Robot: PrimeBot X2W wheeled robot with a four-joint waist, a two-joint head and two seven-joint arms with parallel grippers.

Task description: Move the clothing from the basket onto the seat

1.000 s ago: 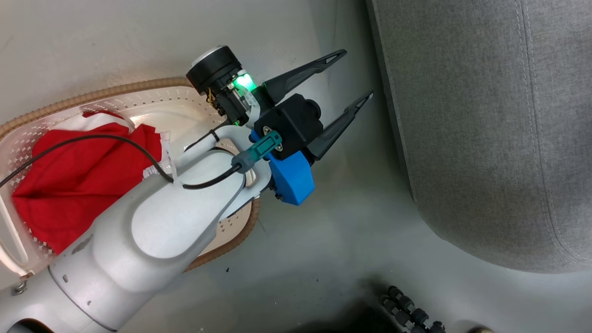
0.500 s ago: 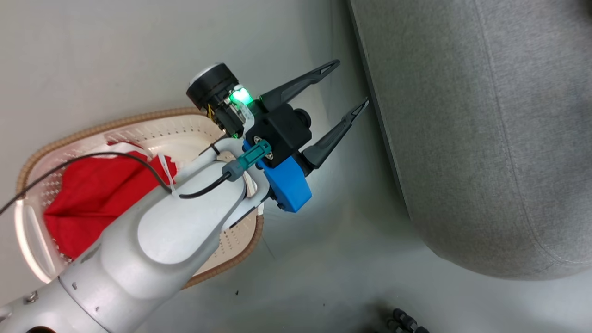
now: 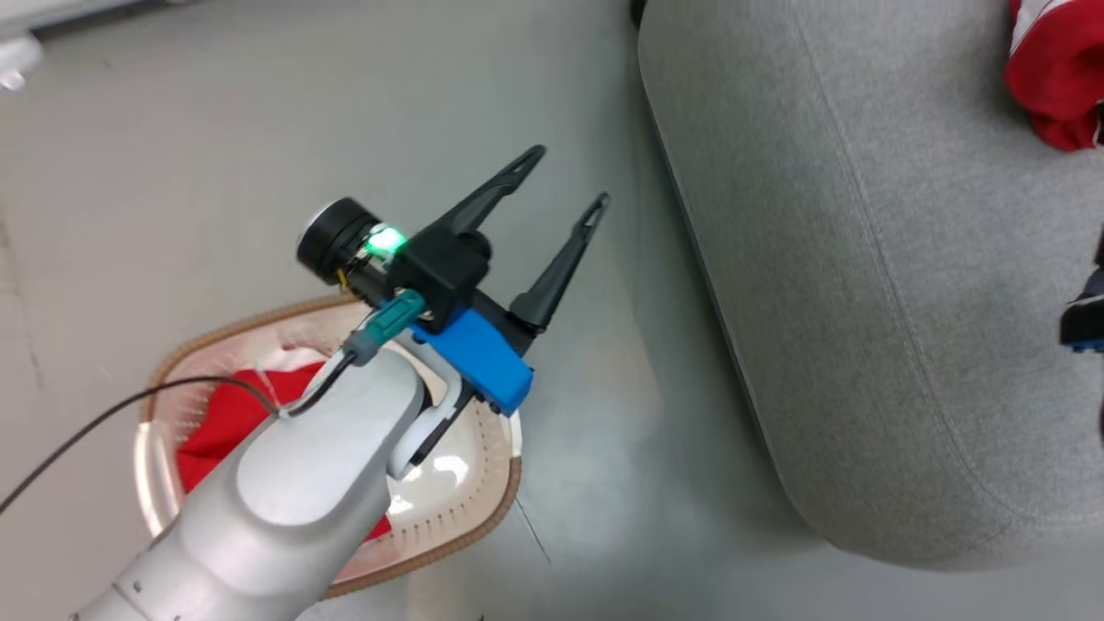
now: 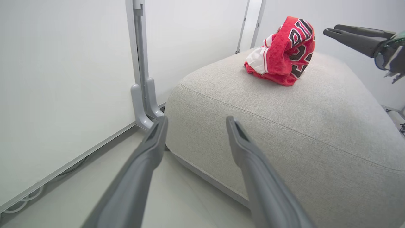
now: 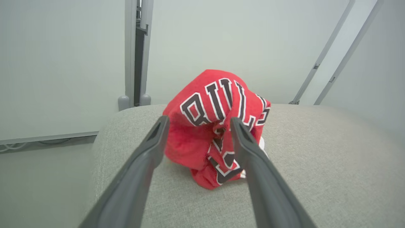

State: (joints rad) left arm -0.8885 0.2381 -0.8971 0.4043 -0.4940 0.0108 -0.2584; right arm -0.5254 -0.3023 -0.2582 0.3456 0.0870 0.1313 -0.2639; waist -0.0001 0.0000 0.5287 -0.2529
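A: Head view: left gripper [image 3: 567, 177] open wide, empty, above the floor between basket [image 3: 507, 487] and seat [image 3: 862, 259].
B: And the right gripper [image 5: 199, 119]?
A: Spread too, nothing held, near the jersey [image 5: 215, 126] heaped on the seat's far side.
B: Progress?
A: Half. Plain red garment [image 3: 220, 418] lies in the basket, ungrasped.

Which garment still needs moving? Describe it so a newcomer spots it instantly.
Left of the big grey seat, an oval cream basket sits on the floor. Inside lies a crumpled plain red garment, partly under the left arm; unlike the jersey on the seat, it shows no lettering.
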